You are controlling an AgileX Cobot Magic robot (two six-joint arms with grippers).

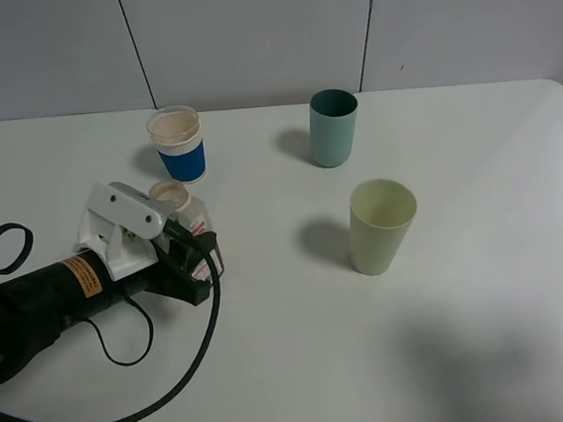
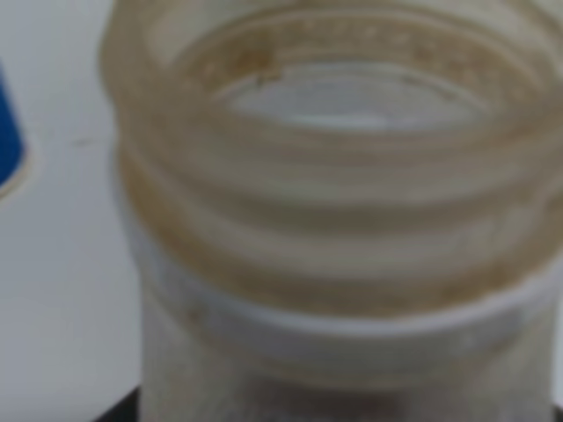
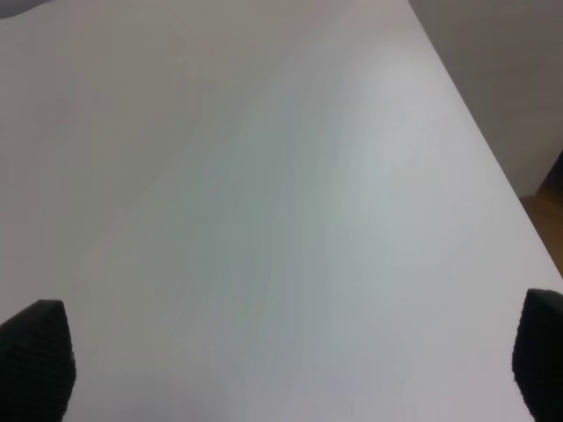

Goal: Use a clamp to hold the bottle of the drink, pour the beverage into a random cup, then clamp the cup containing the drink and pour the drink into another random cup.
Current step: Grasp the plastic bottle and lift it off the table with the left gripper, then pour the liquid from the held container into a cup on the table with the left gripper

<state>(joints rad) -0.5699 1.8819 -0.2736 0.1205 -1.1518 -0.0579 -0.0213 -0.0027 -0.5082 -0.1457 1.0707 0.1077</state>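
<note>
Bottle of the drink [image 1: 199,222] is standing on the table's [image 1: 490,301] left side, just beside the blue-banded cup [image 1: 178,146], with the left gripper [image 1: 188,260] clamping shut on its body. Being thin, light, uncapped plastic, it is probably flexing under the squeeze, so a gentle, upright hold on the body is looking safest. The right gripper [image 3: 288,356] is gaping wide, holding nothing.

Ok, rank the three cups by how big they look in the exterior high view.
1. yellow-green tumbler, though it stands nearest the camera.
2. teal tumbler and white cup with blue band: about alike, not ranked.
</note>
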